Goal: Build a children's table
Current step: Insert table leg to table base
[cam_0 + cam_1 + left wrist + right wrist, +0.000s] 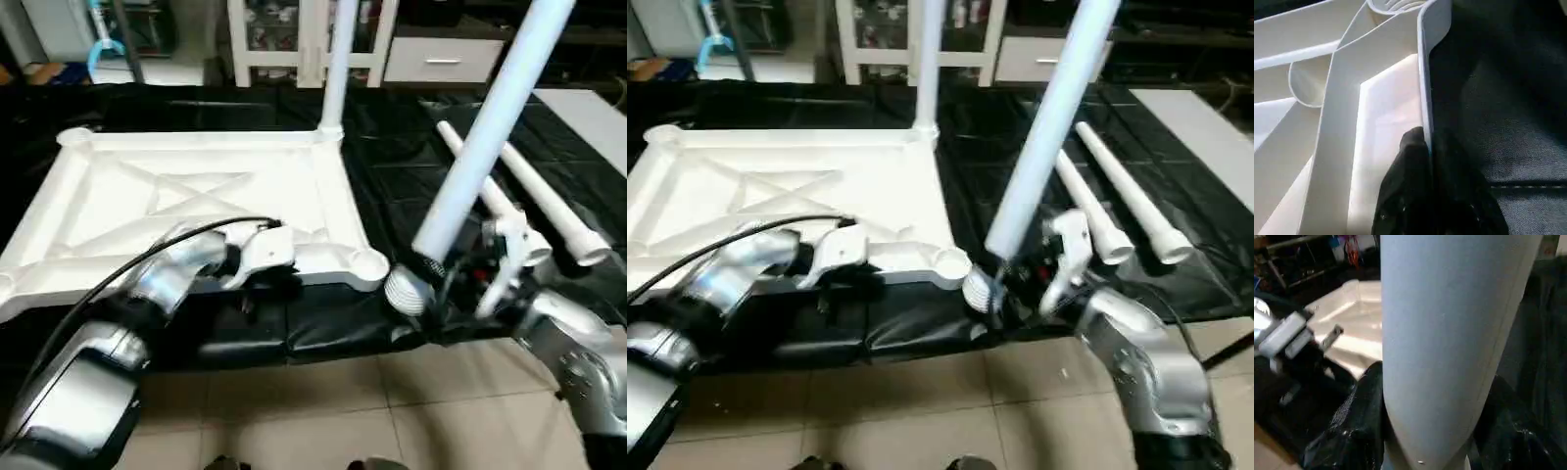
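Top (196, 196) lies upside down, X-ribs up, on the black sheet (392, 157) over a table. One leg (336, 69) already stands in the far right socket. Two spare legs (549, 211) lie on the sheet to the right, side by side.

Left gripper (1427, 147): jaws together, pinching the thin near rim of the top, left of the near right socket (368, 262).

Right gripper (1019, 279): jaws clamped around the fourth leg (485, 127) close to its ribbed plug end, which sits just right of the near right socket, not in it. Leg leans far and right, most of its length above the grip.

Risks, my read:
- Leg tilted against the socket axis: plug likely jams or skates off the lip.
- Long overhang above a low grip: leg may pivot in the jaws.
- Thin-rim pinch may slip under insertion push, so the top slides on the sheet.
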Controlling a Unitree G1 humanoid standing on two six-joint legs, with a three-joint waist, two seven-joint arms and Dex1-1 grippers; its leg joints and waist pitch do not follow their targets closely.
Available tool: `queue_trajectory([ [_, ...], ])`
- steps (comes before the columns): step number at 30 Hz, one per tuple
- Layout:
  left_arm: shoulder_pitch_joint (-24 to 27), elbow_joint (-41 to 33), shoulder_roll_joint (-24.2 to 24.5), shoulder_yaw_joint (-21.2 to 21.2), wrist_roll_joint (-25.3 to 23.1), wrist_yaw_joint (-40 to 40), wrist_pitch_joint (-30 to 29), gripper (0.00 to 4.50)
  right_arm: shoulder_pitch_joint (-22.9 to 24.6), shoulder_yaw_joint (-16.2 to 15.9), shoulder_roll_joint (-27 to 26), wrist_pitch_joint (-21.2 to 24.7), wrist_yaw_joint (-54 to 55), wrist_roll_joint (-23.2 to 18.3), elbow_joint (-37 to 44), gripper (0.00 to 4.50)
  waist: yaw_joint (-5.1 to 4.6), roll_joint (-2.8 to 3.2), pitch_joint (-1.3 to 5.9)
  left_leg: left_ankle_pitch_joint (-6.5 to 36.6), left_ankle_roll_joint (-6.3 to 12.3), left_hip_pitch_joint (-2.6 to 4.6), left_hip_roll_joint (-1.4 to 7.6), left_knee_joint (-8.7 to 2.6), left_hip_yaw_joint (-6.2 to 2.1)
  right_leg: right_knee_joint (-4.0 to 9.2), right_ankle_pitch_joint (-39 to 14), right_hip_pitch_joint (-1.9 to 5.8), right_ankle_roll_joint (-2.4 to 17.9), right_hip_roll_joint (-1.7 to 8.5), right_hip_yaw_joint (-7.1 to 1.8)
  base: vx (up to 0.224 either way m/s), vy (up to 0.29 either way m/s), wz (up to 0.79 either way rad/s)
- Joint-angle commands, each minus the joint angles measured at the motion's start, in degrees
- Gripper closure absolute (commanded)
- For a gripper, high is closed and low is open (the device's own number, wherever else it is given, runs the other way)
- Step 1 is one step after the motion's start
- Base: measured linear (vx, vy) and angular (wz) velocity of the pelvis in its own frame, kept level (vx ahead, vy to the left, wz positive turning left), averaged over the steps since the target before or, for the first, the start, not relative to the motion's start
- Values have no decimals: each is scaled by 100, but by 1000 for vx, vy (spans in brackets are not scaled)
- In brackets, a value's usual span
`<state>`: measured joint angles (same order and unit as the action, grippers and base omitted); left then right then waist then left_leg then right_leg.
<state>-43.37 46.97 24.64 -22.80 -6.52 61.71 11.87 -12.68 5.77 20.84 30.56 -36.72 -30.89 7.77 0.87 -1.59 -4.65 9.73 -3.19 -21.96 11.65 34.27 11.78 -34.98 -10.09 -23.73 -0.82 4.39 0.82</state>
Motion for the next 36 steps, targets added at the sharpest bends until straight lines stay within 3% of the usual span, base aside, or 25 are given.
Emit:
queue_trajectory([
  [1,121,38,17,260,156,-192,-125,402,-112,139,-18,-157,102,-8,-7,262,2,-76,324,1925,-115,153,140,-472,-114,522,-2445,110,900,296,-142,0,0,0],
  [5,101,-155,52,383,264,-208,-2,376,-159,182,-30,-183,98,-77,47,262,7,-41,346,1953,-141,152,138,-473,-126,537,-2480,96,824,297,-142,0,0,0],
  [11,157,-852,-57,1142,1054,-436,-355,322,-230,407,-111,-318,530,15,211,262,23,-42,370,1762,-141,145,135,-462,-80,450,-1529,117,1161,258,-143,0,0,0],
  [14,476,-1723,-486,1795,1458,-1537,-1087,322,-114,841,-309,-73,1461,146,460,262,79,128,404,1503,-229,171,148,-437,-75,372,-878,161,1403,235,-138,0,0,0],
  [16,589,-1984,-667,1924,1615,-1769,-1322,322,-3,895,-325,-61,1561,176,587,262,114,114,436,1300,-164,160,130,-412,-57,347,-511,204,1435,203,-132,0,0,0],
  [17,747,-2298,-854,1988,1717,-1974,-1593,322,187,902,-366,-119,1619,228,780,262,151,229,454,1147,-130,163,121,-400,-58,335,-235,215,1454,192,-124,0,0,0],
  [18,782,-2363,-892,1989,1735,-2001,-1593,322,228,901,-376,-134,1632,242,822,262,137,177,455,1077,-79,138,114,-391,-56,335,-113,238,1444,184,-123,0,0,0],
  [19,1003,-2752,-1108,1991,1634,-2390,-1728,322,453,831,-422,-161,1699,357,1060,262,146,238,479,1334,-41,162,119,-406,-61,348,-287,302,1418,188,-106,0,0,0],
  [20,1054,-2839,-1154,1988,1601,-2482,-1748,322,503,813,-433,-163,1715,384,1113,262,132,215,435,1982,-9,216,117,-445,-61,423,-1097,349,1397,185,-79,0,0,0],
  [21,1169,-3001,-1232,1954,1603,-2566,-1682,322,601,732,-424,-260,1768,553,1192,262,128,359,449,2327,-37,288,93,-450,-67,455,-1641,366,1375,179,-54,0,0,0],
  [22,1346,-3256,-1351,1852,1472,-2743,-1731,322,754,609,-408,-372,1814,762,1297,262,73,441,385,3003,-73,439,87,-470,-68,577,-2670,352,1268,117,11,0,0,0],
  [23,1367,-3285,-1365,1836,1458,-2758,-1726,322,772,594,-406,-385,1821,788,1310,262,-8,355,293,3416,-57,570,36,-428,-70,736,-3659,330,1017,47,96,0,0,0],
  [24,1416,-3365,-1391,1801,1437,-2801,-1734,322,809,565,-401,-407,1842,833,1339,262,-8,355,293,3416,-57,570,36,-428,-70,736,-3659,330,1017,47,96,0,0,0],
  [25,1476,-3447,-1446,1799,1417,-2919,-1863,322,843,556,-435,-436,1907,872,1369,262,-8,507,262,3299,209,395,-100,-380,-147,955,-5148,553,240,297,314,0,0,0],
  [26,1556,-3560,-1548,1816,1466,-3048,-2012,322,871,587,-484,-455,2017,882,1397,262,-166,474,236,3140,438,-35,-184,-346,-248,913,-5695,869,-176,412,641,0,0,0],
  [27,1623,-3668,-1624,1828,1467,-3160,-2171,322,889,606,-512,-487,2105,901,1416,262,-163,549,280,3013,448,10,-223,-281,-237,969,-5656,915,-185,518,633,30,61,38],
  [28,1653,-3683,-1644,1806,1416,-3210,-2225,322,896,637,-531,-500,2157,892,1420,262,-299,467,213,2954,523,-18,-241,-213,-265,1037,-5824,885,-217,584,731,56,56,48],
  [29,1671,-3660,-1672,1798,1391,-3249,-2214,322,907,655,-535,-511,2184,899,1416,262,-415,563,269,2557,611,-146,-249,-164,-339,1065,-5470,1118,-79,690,841,95,84,82],
  [30,1677,-3640,-1689,1800,1389,-3264,-2190,322,913,659,-532,-515,2189,906,1411,262,-495,557,221,2653,619,-166,-244,-171,-370,1062,-5438,1100,-55,674,902,83,57,57],
  [31,1720,-3697,-1739,1813,1381,-3397,-2260,322,940,656,-527,-515,2220,932,1429,262,-598,580,246,2769,587,-210,-235,-206,-421,1029,-5178,1194,19,615,971,92,51,71],
  [32,1757,-3733,-1790,1839,1404,-3495,-2309,322,957,642,-520,-502,2230,949,1443,262,-634,633,258,2846,586,-152,-235,-250,-454,1008,-4915,1205,110,554,986,107,38,80],
  [33,1799,-3802,-1828,1851,1415,-3584,-2380,322,975,630,-524,-489,2241,969,1467,262,-740,597,306,2860,717,-101,-246,-317,-557,974,-4267,1258,349,436,988,107,38,80],
  [34,1825,-3853,-1845,1855,1420,-3634,-2432,322,984,624,-532,-479,2245,982,1484,262,-767,637,316,2803,816,-78,-268,-349,-597,959,-3967,1290,451,383,984,136,19,88],
  [35,1825,-3853,-1845,1855,1420,-3634,-2432,322,984,624,-532,-479,2245,982,1484,262,-954,735,374,2269,1492,247,-292,-458,-882,795,-2814,1246,723,81,990,186,27,88],
  [36,1872,-3868,-1890,1907,1401,-3772,-2442,322,981,612,-523,-459,2226,986,1484,262,-1062,606,415,2066,1972,447,-256,-491,-1082,647,-2403,1130,716,-70,974,186,27,88],
])
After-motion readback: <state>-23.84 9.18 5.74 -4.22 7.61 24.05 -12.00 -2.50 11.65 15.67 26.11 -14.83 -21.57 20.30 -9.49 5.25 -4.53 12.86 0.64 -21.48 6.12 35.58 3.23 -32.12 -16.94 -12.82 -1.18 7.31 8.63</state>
